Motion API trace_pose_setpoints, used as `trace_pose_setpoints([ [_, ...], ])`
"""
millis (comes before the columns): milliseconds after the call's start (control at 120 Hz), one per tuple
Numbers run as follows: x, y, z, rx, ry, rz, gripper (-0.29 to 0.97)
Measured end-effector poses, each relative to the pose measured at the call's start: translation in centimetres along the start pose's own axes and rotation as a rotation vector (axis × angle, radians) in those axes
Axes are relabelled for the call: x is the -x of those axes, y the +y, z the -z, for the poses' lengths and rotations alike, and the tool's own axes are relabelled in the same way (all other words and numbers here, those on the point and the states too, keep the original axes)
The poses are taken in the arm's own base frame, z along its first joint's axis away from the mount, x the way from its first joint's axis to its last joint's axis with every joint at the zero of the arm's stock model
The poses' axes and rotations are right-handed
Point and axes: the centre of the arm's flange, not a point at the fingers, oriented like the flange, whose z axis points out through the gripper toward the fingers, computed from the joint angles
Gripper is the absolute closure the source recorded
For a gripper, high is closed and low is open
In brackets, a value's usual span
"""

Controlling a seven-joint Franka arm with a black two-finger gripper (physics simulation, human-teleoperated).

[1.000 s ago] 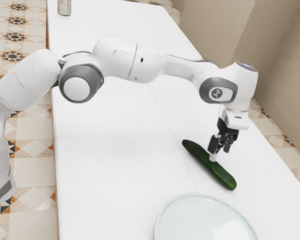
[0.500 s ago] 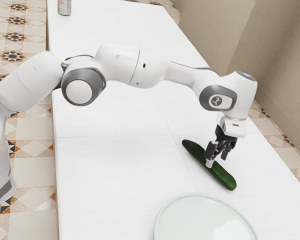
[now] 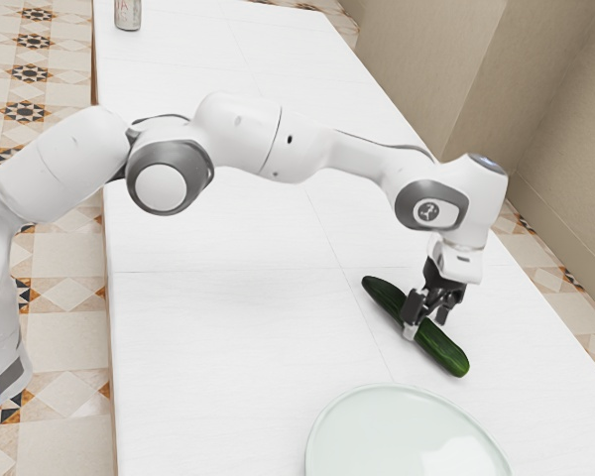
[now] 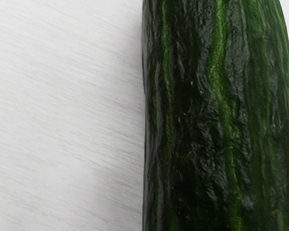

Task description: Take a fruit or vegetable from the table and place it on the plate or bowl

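White table (image 3: 228, 327) is being used as the support surface; faint seams are being seen crossing its top. Three items are being carried directly on it. A dark green cucumber (image 3: 447, 354) is being supported flat, lying diagonally toward the exterior view's right. A pale round plate (image 3: 407, 436) is being carried at the near edge, close to the cucumber's near end but apart from it. A can (image 3: 127, 12) is being carried upright at the far end, well apart from both.

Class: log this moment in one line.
phase: pre-grasp | black two-finger gripper: open, astride dark green cucumber | cucumber: on white table | pale round plate: bare
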Motion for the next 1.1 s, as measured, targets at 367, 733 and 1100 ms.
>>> trace_pose_setpoints([
  [367,0.0,0.0,-0.3,0.008,0.001,-0.012,-0.28],
  [733,-0.1,0.1,0.5,-0.015,-0.005,-0.024,0.16],
  [1100,-0.1,0.0,0.9,-0.026,-0.002,-0.026,0.47],
])
